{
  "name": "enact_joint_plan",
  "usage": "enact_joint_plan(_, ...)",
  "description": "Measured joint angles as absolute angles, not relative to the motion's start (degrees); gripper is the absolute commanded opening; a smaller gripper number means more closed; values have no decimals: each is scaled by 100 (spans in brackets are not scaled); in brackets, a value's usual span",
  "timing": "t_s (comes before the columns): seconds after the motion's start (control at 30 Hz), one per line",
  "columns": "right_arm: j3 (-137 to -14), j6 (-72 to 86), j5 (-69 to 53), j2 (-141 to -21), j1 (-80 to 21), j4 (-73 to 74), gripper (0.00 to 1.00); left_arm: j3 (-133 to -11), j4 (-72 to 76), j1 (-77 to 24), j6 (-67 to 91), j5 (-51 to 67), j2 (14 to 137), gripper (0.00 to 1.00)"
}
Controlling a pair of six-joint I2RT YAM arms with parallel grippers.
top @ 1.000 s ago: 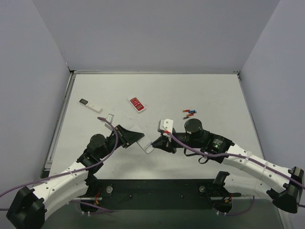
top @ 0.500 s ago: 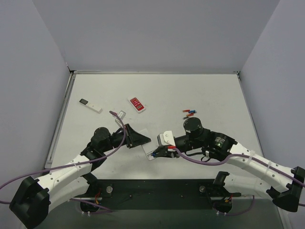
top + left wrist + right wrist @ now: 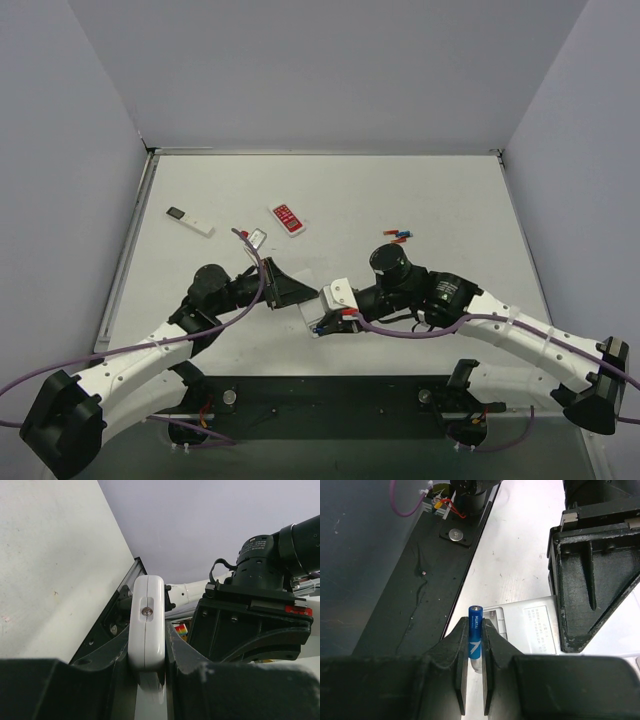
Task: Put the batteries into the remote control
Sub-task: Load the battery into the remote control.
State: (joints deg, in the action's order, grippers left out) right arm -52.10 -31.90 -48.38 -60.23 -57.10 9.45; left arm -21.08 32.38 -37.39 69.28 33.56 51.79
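Note:
The white remote control (image 3: pixel 309 312) is held on edge by my left gripper (image 3: pixel 297 296), which is shut on its far end. In the left wrist view its narrow white edge (image 3: pixel 147 625) sits between the fingers. My right gripper (image 3: pixel 322 325) is shut on a blue battery (image 3: pixel 475 637) held upright between its fingertips, right beside the remote's near end. The right wrist view shows the remote's plain back (image 3: pixel 527 625) with an open battery compartment next to the battery. Small blue and red cells (image 3: pixel 400 236) lie on the table at the right.
A slim white stick remote (image 3: pixel 190 221) lies at the far left and a red-faced remote (image 3: pixel 288 218) behind the grippers. A small white piece (image 3: pixel 257 238) lies by the left arm's cable. The black base rail (image 3: pixel 330 400) runs along the near edge.
My right gripper has moved nearer with the blue battery, up against the remote's near end. My left gripper has shifted right with the remote and turned it.

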Motion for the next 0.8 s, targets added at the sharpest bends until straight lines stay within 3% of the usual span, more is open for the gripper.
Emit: enact_joint_plan(0.8, -6178, -4403, -4735, -6829, -5767, 2379, 0, -2248, 2851, -3708, 6737, 3457, 5100, 0)
